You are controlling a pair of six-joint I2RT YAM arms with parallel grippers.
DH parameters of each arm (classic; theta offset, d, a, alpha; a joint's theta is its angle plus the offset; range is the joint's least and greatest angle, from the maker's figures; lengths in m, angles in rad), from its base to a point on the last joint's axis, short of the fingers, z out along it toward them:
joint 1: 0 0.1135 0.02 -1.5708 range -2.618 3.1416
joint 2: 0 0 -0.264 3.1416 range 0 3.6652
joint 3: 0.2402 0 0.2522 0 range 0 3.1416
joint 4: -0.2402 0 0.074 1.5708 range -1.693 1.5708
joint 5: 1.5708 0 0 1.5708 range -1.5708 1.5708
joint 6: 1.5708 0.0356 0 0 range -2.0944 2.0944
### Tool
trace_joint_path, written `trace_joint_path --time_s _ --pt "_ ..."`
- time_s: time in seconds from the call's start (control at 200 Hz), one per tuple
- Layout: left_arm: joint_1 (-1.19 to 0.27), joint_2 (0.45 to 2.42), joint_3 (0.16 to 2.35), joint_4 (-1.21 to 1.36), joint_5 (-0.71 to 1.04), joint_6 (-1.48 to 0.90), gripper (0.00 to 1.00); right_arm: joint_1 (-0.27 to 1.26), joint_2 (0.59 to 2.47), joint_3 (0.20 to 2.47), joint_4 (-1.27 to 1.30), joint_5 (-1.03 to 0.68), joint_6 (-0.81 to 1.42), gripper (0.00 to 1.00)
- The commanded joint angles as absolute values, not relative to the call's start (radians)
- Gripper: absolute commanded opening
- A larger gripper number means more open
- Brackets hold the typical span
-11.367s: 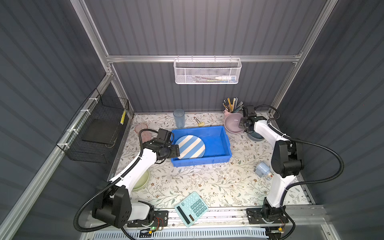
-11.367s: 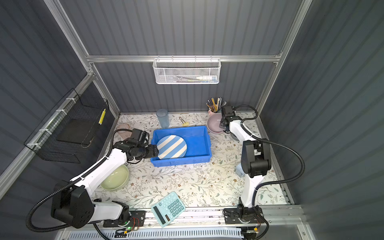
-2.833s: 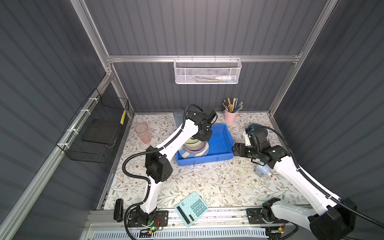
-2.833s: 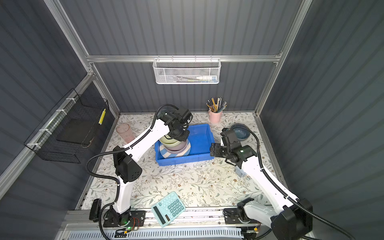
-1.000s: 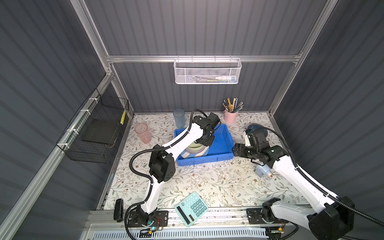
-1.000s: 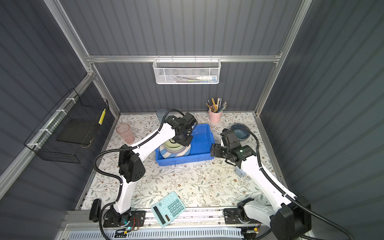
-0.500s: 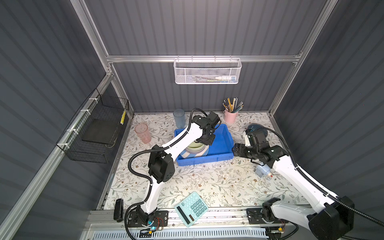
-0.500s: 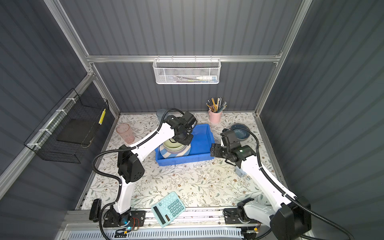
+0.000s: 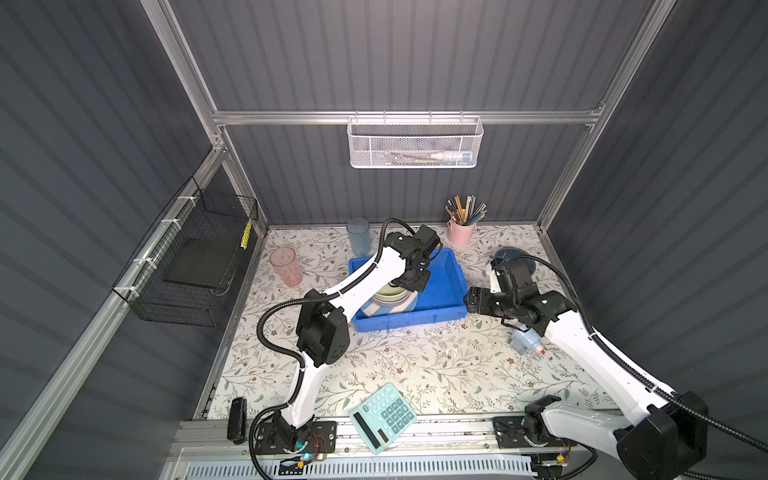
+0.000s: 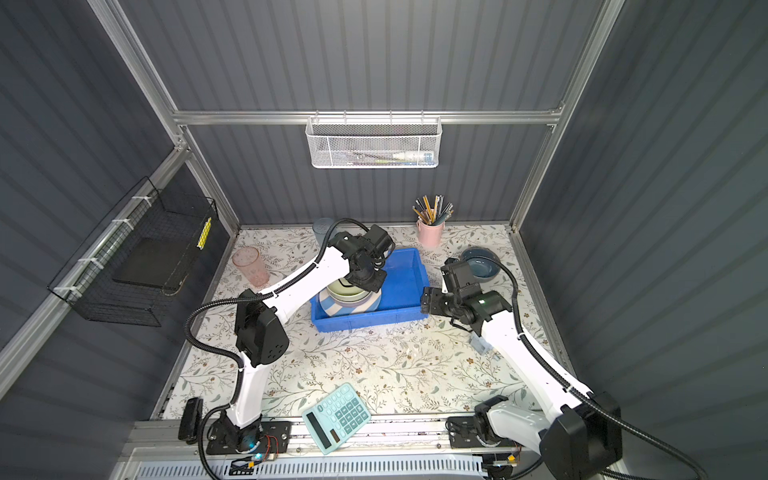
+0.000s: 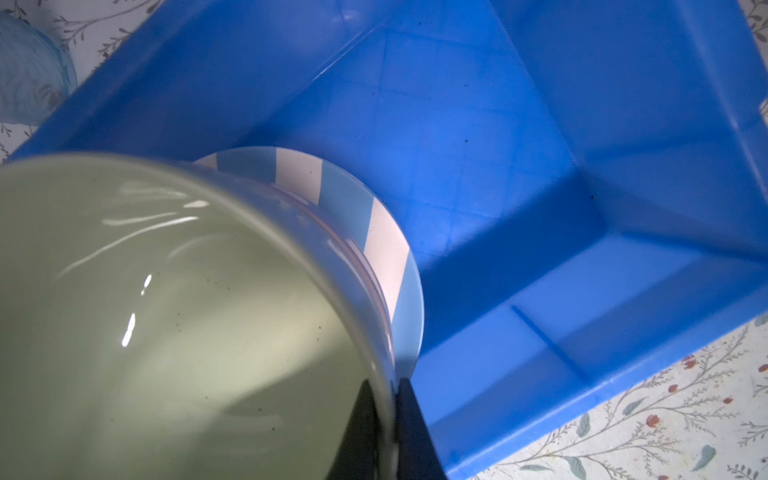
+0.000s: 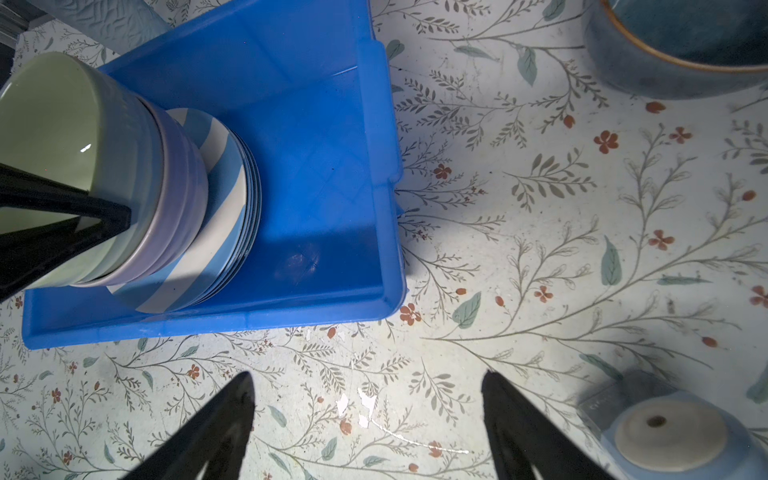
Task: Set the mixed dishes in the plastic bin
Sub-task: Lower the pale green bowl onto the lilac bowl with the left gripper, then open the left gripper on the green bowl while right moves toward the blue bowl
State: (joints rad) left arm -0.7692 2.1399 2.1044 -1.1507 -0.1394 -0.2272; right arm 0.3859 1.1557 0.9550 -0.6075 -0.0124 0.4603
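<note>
Left hand [image 11: 385,399] clamped on the rim of the pale-green bowl [image 11: 166,311], one finger inside and one outside, a pinch that suits a nested bowl. Directly under the hand, the bowl sits in the pink bowl [image 12: 178,199] on the striped plate [image 12: 220,166], inside the plastic bin [image 12: 332,124]. Right hand [image 12: 365,376] spread, empty, above the desk [image 12: 540,249]. Dark-blue bowl [image 12: 665,41] off to its side, probably next.

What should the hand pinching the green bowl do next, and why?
Probably open up and lift away. The left gripper is shut on the rim of the pale-green bowl, which already sits nested in the pink bowl on the striped plate inside the blue bin. The pink tumbler stands outside, not yet packed.
</note>
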Motion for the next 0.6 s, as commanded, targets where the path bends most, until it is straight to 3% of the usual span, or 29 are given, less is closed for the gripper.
trace_joint_path --time_s 0.0,0.51,0.595 --pt "-0.770 2.114 2.093 -1.165 -0.141 -0.222 0.08 0.382 1.167 0.951 -0.604 -0.017 0.467 0.86" --pt "-0.770 2.115 2.080 -1.174 -0.144 -0.215 0.07 0.383 1.187 0.965 -0.599 -0.016 0.467 0.86" --pt "-0.770 2.106 2.077 -1.177 -0.153 -0.215 0.16 0.382 1.195 0.974 -0.601 -0.010 0.464 0.86"
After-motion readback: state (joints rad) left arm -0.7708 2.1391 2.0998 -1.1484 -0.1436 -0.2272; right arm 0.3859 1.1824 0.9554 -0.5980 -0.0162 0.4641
